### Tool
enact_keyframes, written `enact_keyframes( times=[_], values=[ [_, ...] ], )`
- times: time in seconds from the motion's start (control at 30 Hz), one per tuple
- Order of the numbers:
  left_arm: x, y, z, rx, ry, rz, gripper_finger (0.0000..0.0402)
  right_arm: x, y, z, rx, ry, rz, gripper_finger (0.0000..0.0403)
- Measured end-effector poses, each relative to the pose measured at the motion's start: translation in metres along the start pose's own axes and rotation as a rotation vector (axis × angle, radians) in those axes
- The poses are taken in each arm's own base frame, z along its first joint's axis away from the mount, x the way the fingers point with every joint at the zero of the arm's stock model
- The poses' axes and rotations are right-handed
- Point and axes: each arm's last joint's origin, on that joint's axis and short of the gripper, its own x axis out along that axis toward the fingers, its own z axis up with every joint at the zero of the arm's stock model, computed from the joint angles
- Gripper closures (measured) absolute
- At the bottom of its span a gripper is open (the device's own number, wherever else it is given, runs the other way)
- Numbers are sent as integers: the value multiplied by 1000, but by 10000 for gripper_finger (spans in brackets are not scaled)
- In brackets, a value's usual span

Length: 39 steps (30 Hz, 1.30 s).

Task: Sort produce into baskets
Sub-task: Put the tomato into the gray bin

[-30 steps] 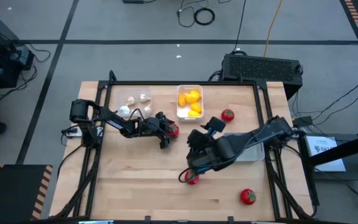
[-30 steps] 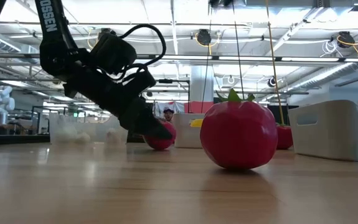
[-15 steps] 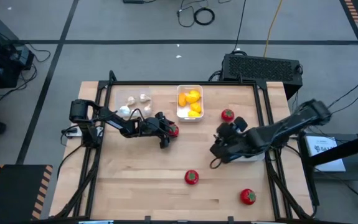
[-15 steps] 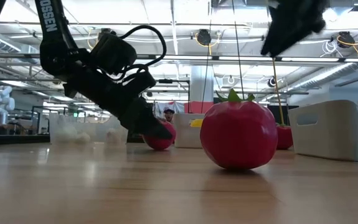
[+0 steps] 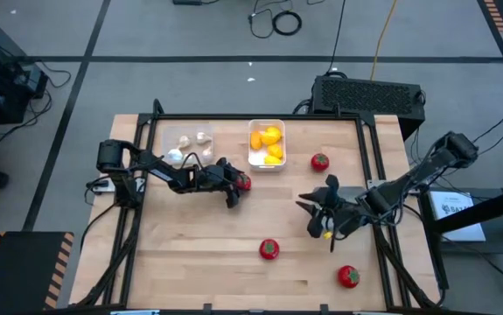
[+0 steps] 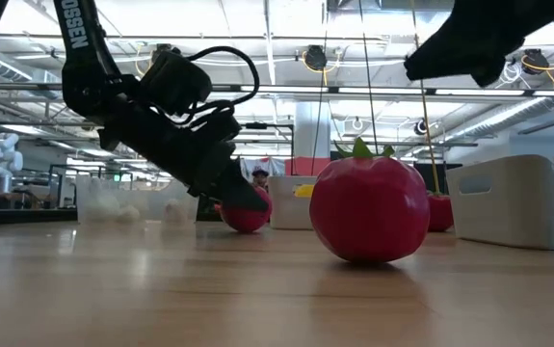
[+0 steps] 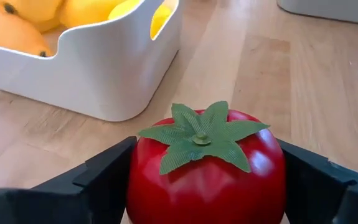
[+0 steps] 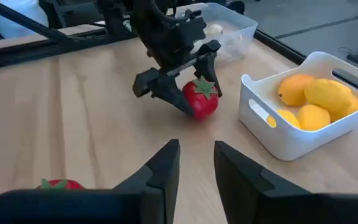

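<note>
My left gripper is at the table's middle, just on the near side of the white tray of yellow fruits, shut on a red tomato. My right gripper hovers above the table's right half, empty, its fingers a narrow gap apart. Loose tomatoes rest on the table at the far right, near middle and near right. The clear tray holds garlic bulbs. The grey tray lies mostly hidden under my right arm. My left gripper pinches the tomato's two opposite sides between its two fingers. The fingers come slanting down from the table's left. The tomato stands upright, green top up, with its underside on the table.
A whitish bulb lies beside my left arm, inside the clear tray. A black box stands beyond the table's far right corner. Bare wood lies along the near left of the table.
My right gripper has left the tomato at the near middle and gone down and toward the table's right edge, over the grey tray. That tomato stays where it was on the table.
</note>
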Motion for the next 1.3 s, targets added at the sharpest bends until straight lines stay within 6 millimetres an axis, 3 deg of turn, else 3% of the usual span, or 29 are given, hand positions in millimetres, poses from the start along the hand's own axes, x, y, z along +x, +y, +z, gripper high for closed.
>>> enact_keyframes(
  times=[0.17,0.37,0.63,0.8,0.93,1.17,1.3],
  values=[
    [-1,-3,5,-39,-9,-31,73,-15,-2,13,1,-2,48,326],
    [-7,-24,34,-117,-99,-123,73,-33,-4,20,-57,-31,127,328],
    [-6,-91,97,-104,-314,-311,73,-52,-13,27,-45,-63,182,328],
    [13,-134,121,32,-353,-335,73,-56,-17,31,-15,-94,167,328],
    [39,-152,133,109,-397,-334,72,-56,-18,33,-1,-114,154,328],
    [89,-150,156,118,-461,-288,72,-57,-17,35,-55,-136,156,328],
    [114,-146,168,80,-469,-370,72,-58,-18,36,-82,-139,155,328]
  ],
)
